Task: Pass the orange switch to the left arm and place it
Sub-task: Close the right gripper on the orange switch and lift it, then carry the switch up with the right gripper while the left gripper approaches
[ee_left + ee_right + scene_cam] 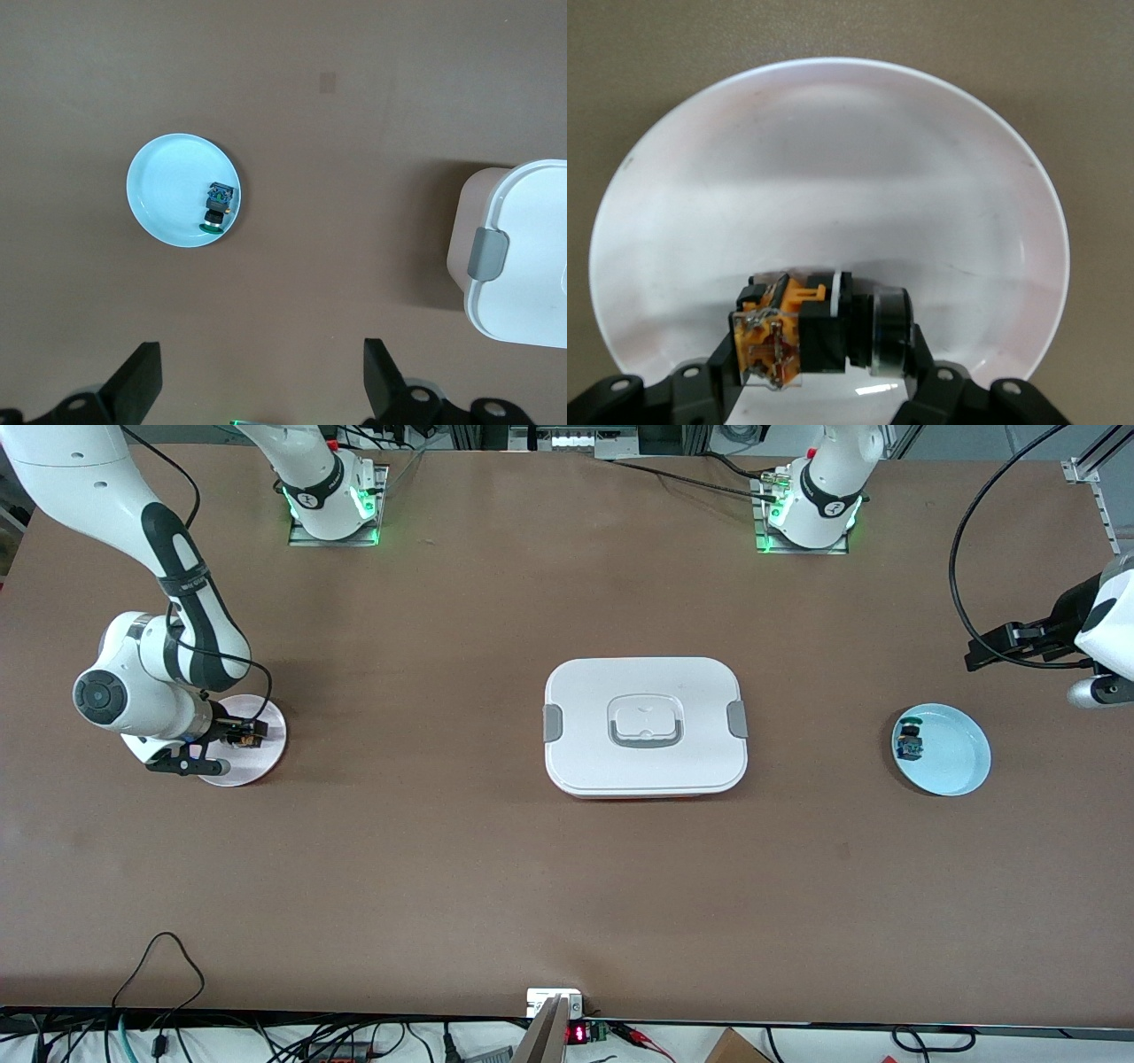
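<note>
The orange switch point(819, 332), orange-bodied with a round black cap, lies on its side on a pale pink plate point(833, 177) at the right arm's end of the table. My right gripper point(819, 361) is down on that plate, shut on the switch with one finger at each end. From the front, the switch point(244, 732) shows as a small dark-orange speck at the right gripper point(232, 737). The white lidded box point(645, 726) sits mid-table, its clip end point(523, 257) showing in the left wrist view. My left gripper point(261, 376) hangs open and empty over bare table at the left arm's end.
A light blue plate point(952, 757) near the left arm's end holds a small blue-and-green component point(909, 742); that plate point(168, 195) and component point(218, 205) appear in the left wrist view too. Cables run along the table's front edge.
</note>
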`<state>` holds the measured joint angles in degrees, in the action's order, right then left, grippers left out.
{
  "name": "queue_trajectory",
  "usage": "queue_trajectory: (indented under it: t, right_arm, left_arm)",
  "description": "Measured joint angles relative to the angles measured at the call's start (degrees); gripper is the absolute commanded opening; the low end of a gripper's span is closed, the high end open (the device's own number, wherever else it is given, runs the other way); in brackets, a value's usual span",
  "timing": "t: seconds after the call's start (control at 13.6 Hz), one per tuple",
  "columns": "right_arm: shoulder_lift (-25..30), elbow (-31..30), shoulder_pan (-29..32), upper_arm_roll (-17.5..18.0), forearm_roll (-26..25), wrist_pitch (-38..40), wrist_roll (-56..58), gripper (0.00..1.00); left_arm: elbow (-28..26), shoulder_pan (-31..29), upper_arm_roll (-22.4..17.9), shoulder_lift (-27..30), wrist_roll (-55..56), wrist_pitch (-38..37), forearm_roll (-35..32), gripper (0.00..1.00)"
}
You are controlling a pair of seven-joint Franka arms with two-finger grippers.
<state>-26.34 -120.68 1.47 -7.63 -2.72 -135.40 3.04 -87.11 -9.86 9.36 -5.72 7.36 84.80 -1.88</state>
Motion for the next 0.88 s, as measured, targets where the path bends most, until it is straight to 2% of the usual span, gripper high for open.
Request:
queue_trajectory:
  t: [0.29,0.59,0.88]
  right_arm:
    - [3.4,2.4,0.0,1.6,0.0,6.7,0.1,0.14]
    - [7.5,11.3,-0.2,6.5,0.1,20.8,0.2,0.14]
    - [10.9,17.6,-0.3,10.6,0.3,28.9,0.4,0.14]
  left_arm:
    - [0.1,0.1,0.2,0.0,0.0,0.0,0.0,1.00]
    - [0.1,0.1,0.3,0.0,0.0,0.0,0.0,1.00]
    - [0.1,0.1,0.3,0.0,0.0,0.0,0.0,1.00]
